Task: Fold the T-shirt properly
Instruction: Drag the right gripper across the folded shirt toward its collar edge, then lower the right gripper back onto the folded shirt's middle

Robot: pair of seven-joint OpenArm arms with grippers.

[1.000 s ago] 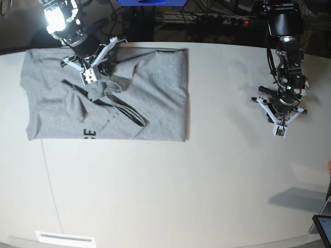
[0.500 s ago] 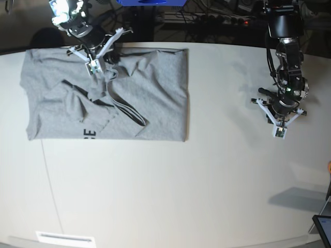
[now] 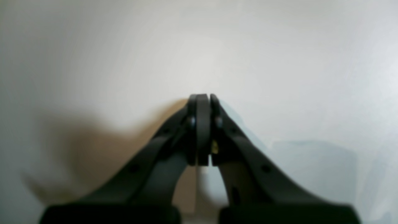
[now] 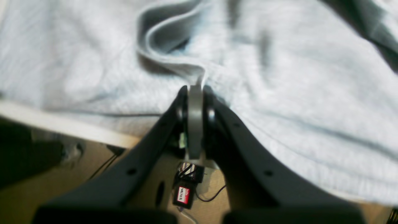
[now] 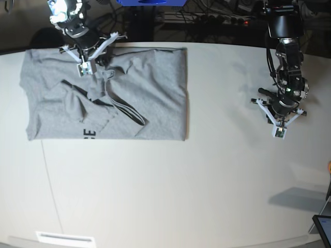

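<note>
The heather-grey T-shirt (image 5: 150,88) lies partly folded at the table's back left, with black lettering (image 5: 89,134) showing near its front edge. My right gripper (image 5: 98,64) hangs over the shirt's back edge, shut on a raised strip of its fabric. In the right wrist view the gripper (image 4: 196,90) pinches a grey hem band, with the T-shirt (image 4: 279,77) spread beyond it. My left gripper (image 5: 276,111) hovers over bare table at the right, shut and empty. In the left wrist view its fingertips (image 3: 202,96) are pressed together over the white tabletop (image 3: 279,62).
Cables and a power strip (image 5: 227,20) run behind the table's back edge. A dark screen corner (image 5: 323,227) juts in at the front right. A white label (image 5: 64,238) sits at the front left edge. A thin seam line (image 5: 49,175) crosses the table.
My right gripper has moved left and back toward the table's rear edge, dragging the pinched fabric with it. The left arm has barely shifted.
</note>
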